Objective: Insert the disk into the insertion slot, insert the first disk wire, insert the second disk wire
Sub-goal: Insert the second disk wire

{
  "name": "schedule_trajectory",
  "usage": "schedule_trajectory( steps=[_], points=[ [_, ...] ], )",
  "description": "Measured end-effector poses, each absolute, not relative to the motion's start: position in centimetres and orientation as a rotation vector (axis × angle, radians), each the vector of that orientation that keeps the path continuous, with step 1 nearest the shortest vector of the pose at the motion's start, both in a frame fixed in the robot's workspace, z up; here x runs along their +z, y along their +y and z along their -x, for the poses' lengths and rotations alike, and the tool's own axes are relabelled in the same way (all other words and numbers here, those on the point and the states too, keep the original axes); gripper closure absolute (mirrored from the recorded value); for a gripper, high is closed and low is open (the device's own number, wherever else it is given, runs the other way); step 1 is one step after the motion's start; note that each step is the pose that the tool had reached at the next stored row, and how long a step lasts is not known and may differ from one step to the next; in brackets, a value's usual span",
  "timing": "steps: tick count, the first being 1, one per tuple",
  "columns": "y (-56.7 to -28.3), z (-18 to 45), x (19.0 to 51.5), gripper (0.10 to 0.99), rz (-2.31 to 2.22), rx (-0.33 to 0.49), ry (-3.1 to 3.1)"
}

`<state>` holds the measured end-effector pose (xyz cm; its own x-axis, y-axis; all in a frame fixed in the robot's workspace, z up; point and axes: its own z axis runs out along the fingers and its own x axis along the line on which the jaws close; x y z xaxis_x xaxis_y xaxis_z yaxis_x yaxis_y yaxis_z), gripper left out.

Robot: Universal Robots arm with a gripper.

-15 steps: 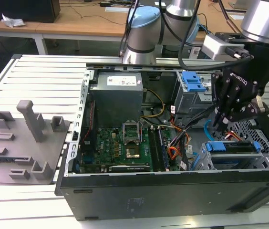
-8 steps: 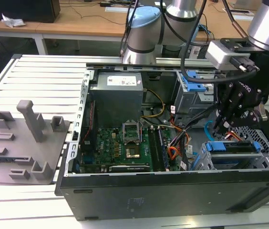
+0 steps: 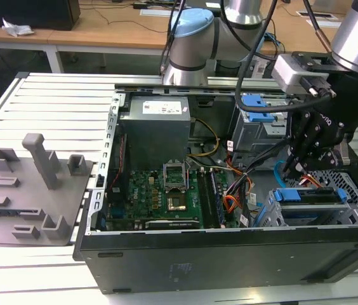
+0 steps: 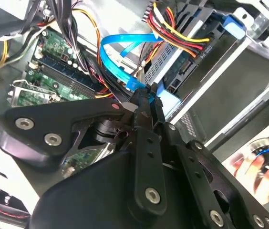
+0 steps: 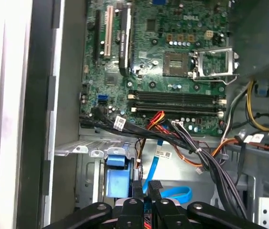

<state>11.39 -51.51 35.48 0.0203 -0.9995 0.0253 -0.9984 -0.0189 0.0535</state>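
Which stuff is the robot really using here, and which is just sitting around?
For the job: gripper, shut on the blue wire; disk in the insertion slot.
Just sitting: grey tray; power supply; motherboard; taller cage.

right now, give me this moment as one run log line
gripper: shut on blue flat cable | position: at rear of disk | disk: seated in insertion slot | power wires: plugged at disk

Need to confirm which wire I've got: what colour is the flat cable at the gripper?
Bright blue flat cable, looping to the gripper; clearest in the second wrist view.
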Motion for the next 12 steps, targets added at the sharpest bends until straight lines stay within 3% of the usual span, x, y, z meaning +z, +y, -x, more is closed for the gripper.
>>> schedule_trajectory(
  steps=[12],
  points=[
    [-53.0,-13.0,35.0,0.925,-2.18,-0.035,-2.178]
  ],
)
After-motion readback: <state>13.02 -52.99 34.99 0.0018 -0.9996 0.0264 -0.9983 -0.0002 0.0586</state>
